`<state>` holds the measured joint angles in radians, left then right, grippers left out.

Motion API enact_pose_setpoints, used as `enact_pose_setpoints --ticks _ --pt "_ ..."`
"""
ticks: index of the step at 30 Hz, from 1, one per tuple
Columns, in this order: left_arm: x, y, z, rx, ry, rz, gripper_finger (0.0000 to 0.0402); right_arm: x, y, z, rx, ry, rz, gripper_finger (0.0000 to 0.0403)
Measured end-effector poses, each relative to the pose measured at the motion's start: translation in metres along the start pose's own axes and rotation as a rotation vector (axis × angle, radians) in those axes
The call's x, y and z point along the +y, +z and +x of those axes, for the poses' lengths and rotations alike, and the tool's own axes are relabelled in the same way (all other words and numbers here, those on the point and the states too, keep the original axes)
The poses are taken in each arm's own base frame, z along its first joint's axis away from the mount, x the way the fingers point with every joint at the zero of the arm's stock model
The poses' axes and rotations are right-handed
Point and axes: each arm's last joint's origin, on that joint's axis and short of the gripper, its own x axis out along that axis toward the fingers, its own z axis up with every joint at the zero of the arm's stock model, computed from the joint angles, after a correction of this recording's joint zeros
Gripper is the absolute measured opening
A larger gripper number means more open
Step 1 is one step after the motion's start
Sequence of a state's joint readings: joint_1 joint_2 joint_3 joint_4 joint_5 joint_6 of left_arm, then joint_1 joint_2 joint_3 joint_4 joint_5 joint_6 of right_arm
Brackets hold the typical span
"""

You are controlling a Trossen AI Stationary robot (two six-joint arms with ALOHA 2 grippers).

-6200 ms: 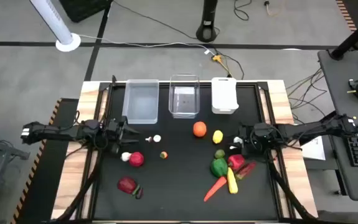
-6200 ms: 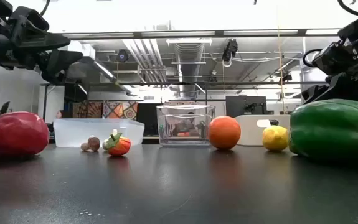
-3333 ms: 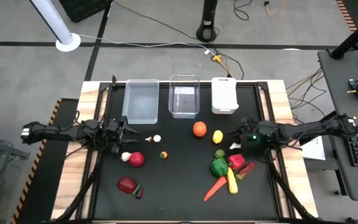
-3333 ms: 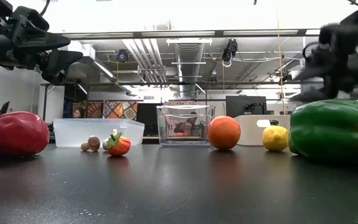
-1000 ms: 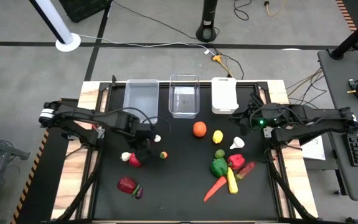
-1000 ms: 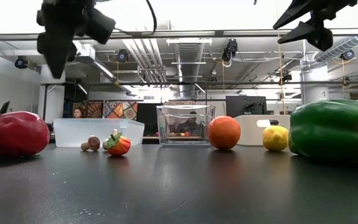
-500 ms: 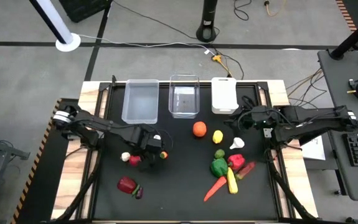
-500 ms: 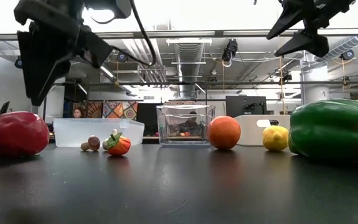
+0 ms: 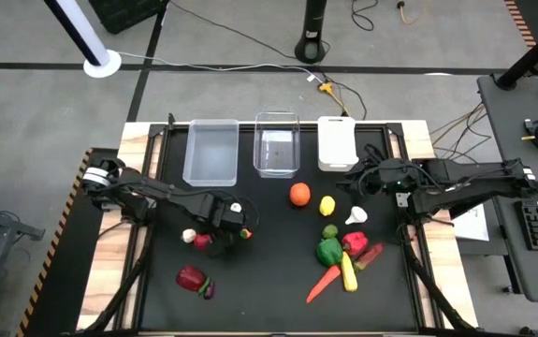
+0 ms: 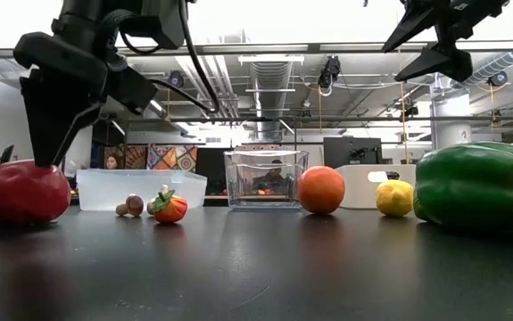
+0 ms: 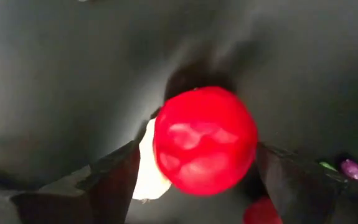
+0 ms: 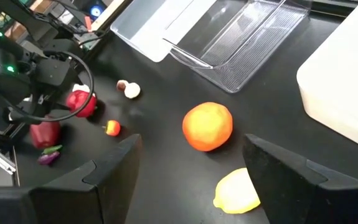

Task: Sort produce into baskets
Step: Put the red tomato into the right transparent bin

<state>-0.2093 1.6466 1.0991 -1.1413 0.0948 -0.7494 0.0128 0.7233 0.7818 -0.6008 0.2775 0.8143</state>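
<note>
Hanging over the red apple [image 11: 205, 140], the left gripper [image 11: 194, 177] points straight down, its fingers [image 11: 113, 180] spread wide on either side, not yet touching; the apple sits centred between them on the black table [image 9: 269, 281]. Farther right, the right gripper [image 12: 188, 165] hovers wide open to the right of the orange [image 12: 207, 126], well apart.

Three baskets in row along far table edge: clear bin [image 9: 211, 153], clear bin [image 9: 276, 144], white bin [image 9: 338, 143]. Red apple [image 9: 203, 241] upright toward left edge, white garlic [image 9: 189, 235] touching it. Orange [image 9: 299, 194], lemon [image 9: 327, 205] mid-table; green pepper [image 9: 328, 251], carrot [image 9: 323, 283], corn [image 9: 349, 272] clustered toward near right corner.
</note>
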Motion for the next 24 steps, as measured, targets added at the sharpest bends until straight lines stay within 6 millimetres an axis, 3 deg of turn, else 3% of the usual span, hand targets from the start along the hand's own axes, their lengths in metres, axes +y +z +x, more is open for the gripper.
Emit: enact_pose_setpoints --ticks 14,24 --pt "0.001 0.000 0.014 -0.020 -0.020 0.001 0.0264 0.001 0.002 -0.002 -0.010 0.010 -0.003 0.0266" --pt "0.000 0.001 0.014 -0.037 -0.035 0.022 0.0201 0.002 0.004 -0.003 -0.017 0.013 -0.008 0.0261"
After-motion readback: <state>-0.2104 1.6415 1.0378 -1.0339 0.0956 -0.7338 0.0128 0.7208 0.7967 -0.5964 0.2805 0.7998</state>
